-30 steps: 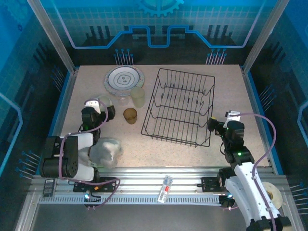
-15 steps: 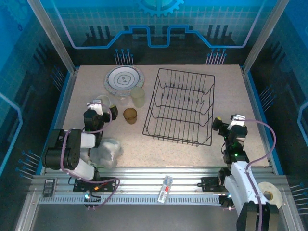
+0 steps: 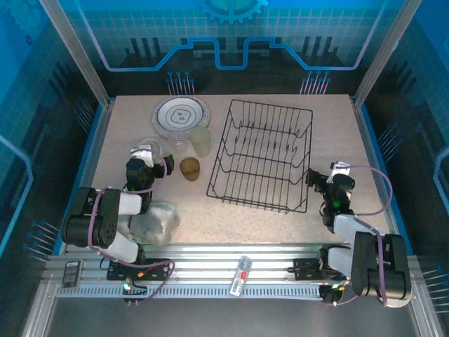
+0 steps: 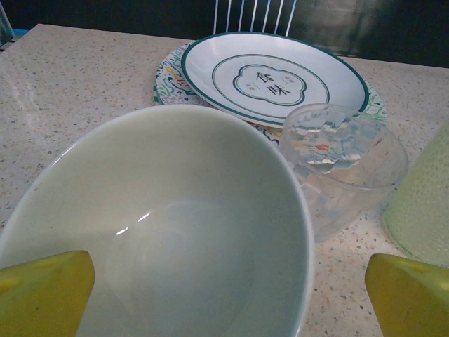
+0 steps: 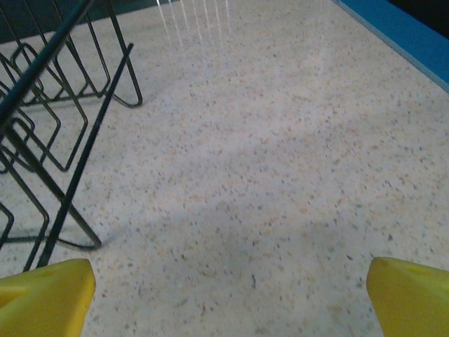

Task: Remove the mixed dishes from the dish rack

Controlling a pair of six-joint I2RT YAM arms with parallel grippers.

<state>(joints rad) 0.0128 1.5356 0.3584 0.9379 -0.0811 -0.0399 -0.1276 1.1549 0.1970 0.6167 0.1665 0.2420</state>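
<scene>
The black wire dish rack [image 3: 261, 156] stands empty in the middle of the table; its right side [image 5: 49, 126] shows in the right wrist view. Two stacked plates [image 3: 180, 116] lie far left, a green-rimmed white plate [image 4: 273, 77] on the patterned one [image 4: 167, 78]. Close in front of my open left gripper [image 4: 228, 295] sits a white bowl [image 4: 161, 225], with a clear faceted bowl [image 4: 344, 161] and a pale cup [image 4: 421, 203] behind and to the right. A brown cup [image 3: 189, 168] stands apart. My right gripper [image 3: 313, 177] is open over bare table beside the rack.
A whitish plastic lump [image 3: 156, 219] lies by the left arm's base. Blue walls [image 3: 91, 161] edge the table on both sides. A small red and white item [image 3: 242, 274] rests on the front rail. Speckled tabletop [image 5: 280, 175] stretches right of the rack.
Only the right arm has moved much. The right gripper has come down by the rack's near right corner; the left stays near the white bowl. The dishes have not moved.
</scene>
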